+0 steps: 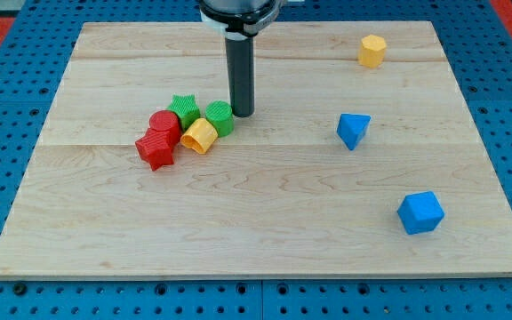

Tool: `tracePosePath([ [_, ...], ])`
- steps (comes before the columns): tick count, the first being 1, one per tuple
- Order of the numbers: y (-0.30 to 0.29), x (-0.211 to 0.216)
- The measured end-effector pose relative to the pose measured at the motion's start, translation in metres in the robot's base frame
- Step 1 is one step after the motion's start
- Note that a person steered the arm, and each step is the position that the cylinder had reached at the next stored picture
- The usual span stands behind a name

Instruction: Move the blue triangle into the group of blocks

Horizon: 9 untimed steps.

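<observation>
The blue triangle [353,130] lies alone on the wooden board, right of the middle. The group of blocks sits left of the middle: a green star [183,108], a green round block [220,117], a yellow block [199,136], a red round block [164,124] and a red star [156,149], all touching or nearly so. My tip [242,114] stands just to the right of the green round block, very close to it. The tip is well to the left of the blue triangle.
A yellow hexagonal block [372,51] lies near the board's top right. A blue cube-like block [420,212] lies at the lower right. The board's edges [256,271] border a blue perforated surface.
</observation>
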<state>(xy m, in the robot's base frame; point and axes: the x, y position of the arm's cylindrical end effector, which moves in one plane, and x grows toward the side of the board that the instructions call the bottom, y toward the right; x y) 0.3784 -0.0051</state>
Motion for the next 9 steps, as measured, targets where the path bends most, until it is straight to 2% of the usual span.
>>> tracePosePath([
  [1,0.100,-0.024],
  [2,0.170,-0.024],
  [4,0.126,0.068],
  [5,0.103,0.080],
  [6,0.047,0.080],
  [7,0.037,0.087],
  [8,0.043,0.111],
  [9,0.010,0.105],
])
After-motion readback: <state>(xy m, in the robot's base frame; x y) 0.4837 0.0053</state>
